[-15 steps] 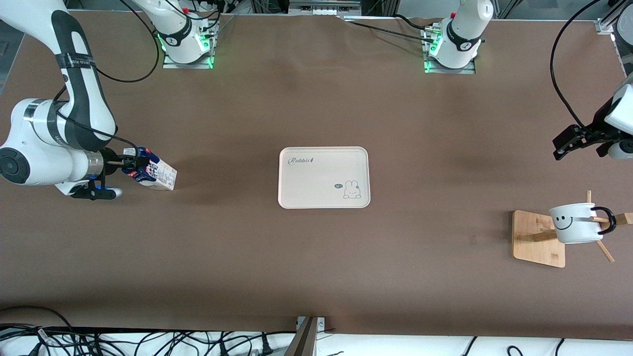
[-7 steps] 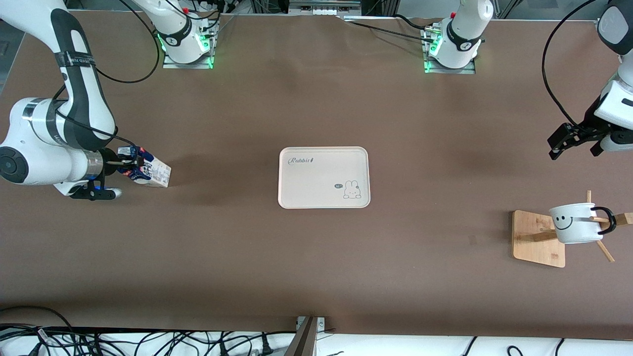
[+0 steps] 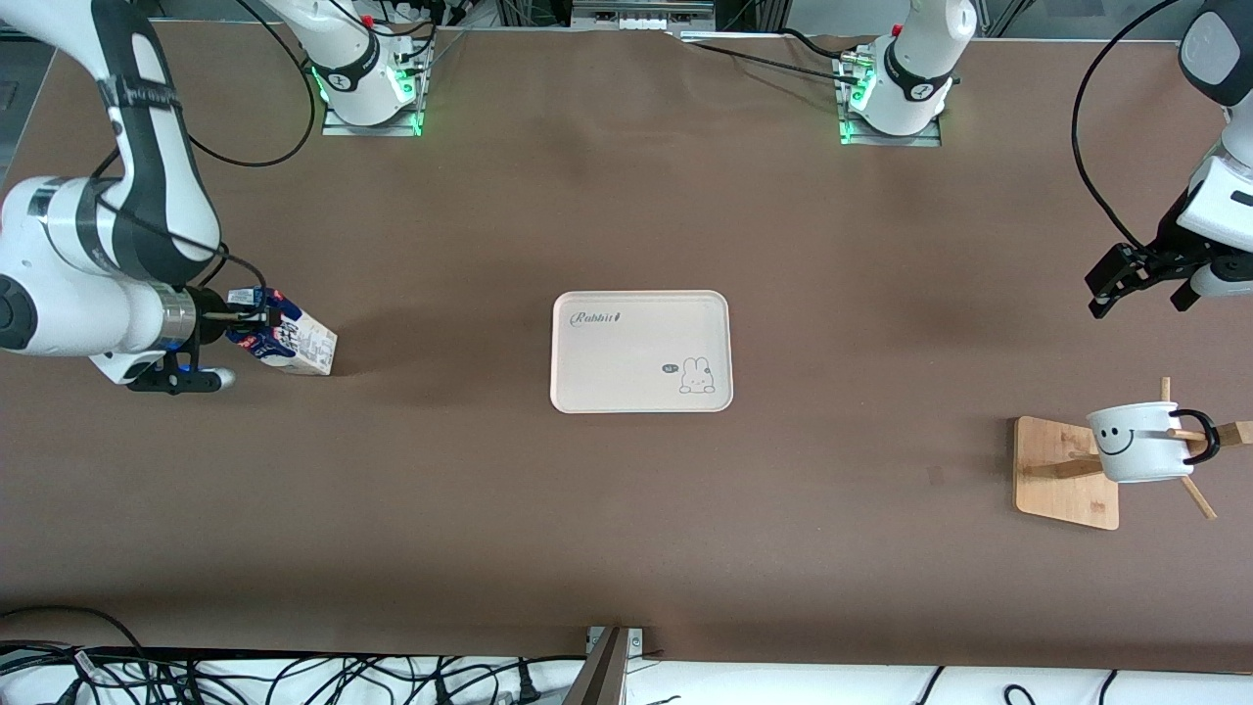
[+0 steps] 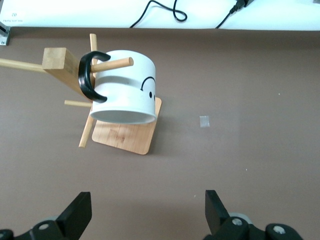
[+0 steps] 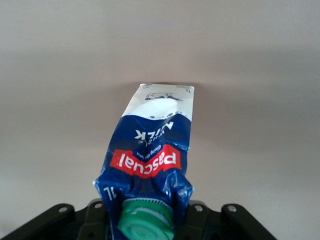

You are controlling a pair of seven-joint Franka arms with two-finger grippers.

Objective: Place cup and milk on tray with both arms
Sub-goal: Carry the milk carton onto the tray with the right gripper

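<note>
The milk carton (image 3: 289, 339), dark blue and white with a green cap (image 5: 146, 220), is tilted at the right arm's end of the table. My right gripper (image 3: 256, 318) is shut on its crumpled top, seen close in the right wrist view (image 5: 150, 155). The cream tray (image 3: 641, 351) lies at the table's middle, with nothing on it. The white smiley cup (image 3: 1140, 443) hangs by its black handle on a wooden rack at the left arm's end; it also shows in the left wrist view (image 4: 125, 90). My left gripper (image 3: 1140, 279) is open in the air over the table, apart from the cup.
The wooden rack (image 3: 1067, 472) has a square base and pegs sticking out past the cup. Cables lie along the table edge nearest the front camera. Both arm bases stand at the table's edge farthest from the front camera.
My right gripper has drawn the milk carton slightly toward the right arm's end and tilted it. My left gripper has stayed nearly still over the table.
</note>
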